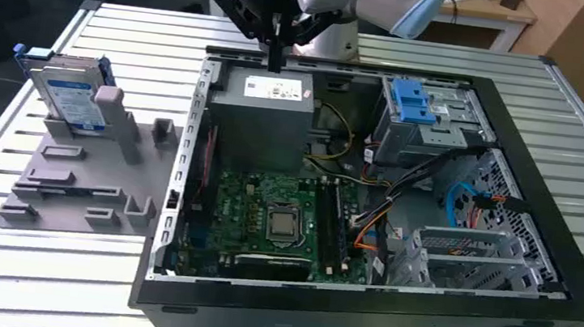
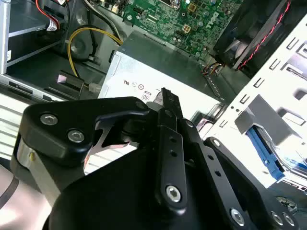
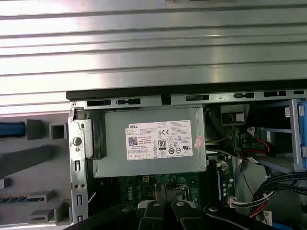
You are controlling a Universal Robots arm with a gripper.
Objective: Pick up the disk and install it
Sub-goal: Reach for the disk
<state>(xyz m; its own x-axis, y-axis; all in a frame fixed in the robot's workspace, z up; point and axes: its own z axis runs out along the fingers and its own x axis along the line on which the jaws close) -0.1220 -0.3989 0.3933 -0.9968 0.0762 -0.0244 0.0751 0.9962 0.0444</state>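
Exterior view, starting at the disk [image 1: 71,95]: upright in a slot of the grey holder fixture [image 1: 73,181], on the slatted metal table [image 1: 42,267], at the exterior view's left and outside the open computer case [image 1: 190,161]. Not gripped, not touched. Well apart from the gripper [image 1: 276,63], with the case's side wall between the two. In the first wrist view, a blue strip [image 3: 12,129] beside the fixture, probably the disk's carrier edge, too little of it to be sure.

Gripper hanging over the power supply [image 1: 265,112] near the case's far rim, fingers pressed together and pinching nothing.

Judged from this: at the very start. Pick-up not yet done, installing not yet done.

Open air above the disk and fixture. A fixture post just beside the disk's near face, empty slots and low blocks nearer the camera. Inside the case, drive cage [image 1: 423,112] with a blue latch in the far corner toward the exterior view's right, a cable bundle [image 1: 420,185] close beside it, tighter room there than over the table.
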